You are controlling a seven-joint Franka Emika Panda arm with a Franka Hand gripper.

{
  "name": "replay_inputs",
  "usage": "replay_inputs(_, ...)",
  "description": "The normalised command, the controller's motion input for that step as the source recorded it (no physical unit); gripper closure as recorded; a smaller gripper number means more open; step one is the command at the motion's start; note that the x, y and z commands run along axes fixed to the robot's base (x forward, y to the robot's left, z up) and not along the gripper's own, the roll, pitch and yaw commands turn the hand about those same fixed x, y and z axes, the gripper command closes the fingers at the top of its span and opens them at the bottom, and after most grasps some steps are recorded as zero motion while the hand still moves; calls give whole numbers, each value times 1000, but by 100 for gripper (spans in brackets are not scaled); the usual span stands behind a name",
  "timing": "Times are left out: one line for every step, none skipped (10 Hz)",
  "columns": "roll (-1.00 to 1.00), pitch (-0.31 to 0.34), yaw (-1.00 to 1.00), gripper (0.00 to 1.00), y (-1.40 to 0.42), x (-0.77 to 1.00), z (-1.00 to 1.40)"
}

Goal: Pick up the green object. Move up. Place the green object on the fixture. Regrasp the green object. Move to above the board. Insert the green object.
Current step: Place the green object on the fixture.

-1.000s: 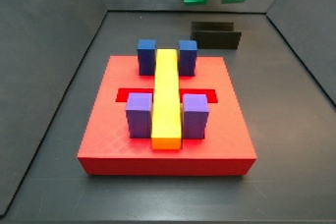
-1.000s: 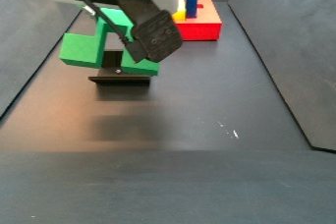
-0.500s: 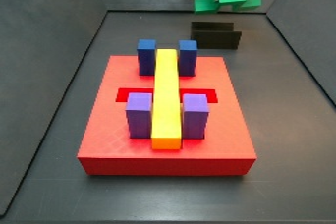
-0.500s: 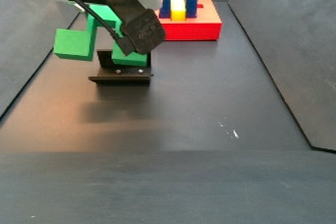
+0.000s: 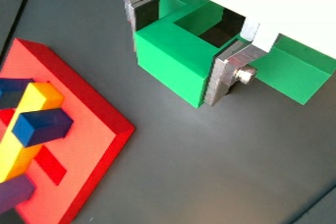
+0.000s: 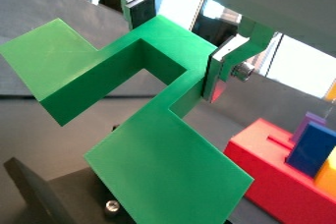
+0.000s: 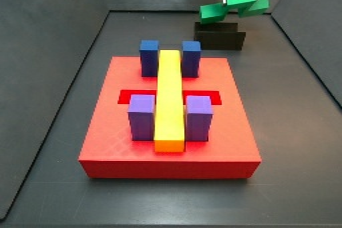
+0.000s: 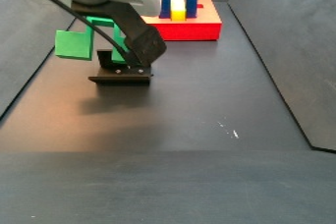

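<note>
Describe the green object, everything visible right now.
The green object is bright green, smooth and matte like plastic: an open arch with a flat foot jutting out at each side, the feet showing in a wrist view. It is off the floor, tilted, held in the gripper, whose silver fingers press on the arch. In both side views it hangs just above the dark fixture, at the far end of the floor from the red board; whether it touches the fixture I cannot tell.
</note>
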Motion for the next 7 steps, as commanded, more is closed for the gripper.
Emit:
replay_inputs(-189,0,-46,100,14,3,0)
replay_inputs(-111,0,-40,100,0,0,0)
replay_inputs(0,0,0,100,0,54,0)
replay_inputs(3,43,-257,100,-29,240,-31)
replay_inputs(-74,0,-326,100,-3,206,-6)
replay_inputs(-563,0,-337,100,0,0,-169)
replay_inputs(-554,40,-386,100,0,0,-169)
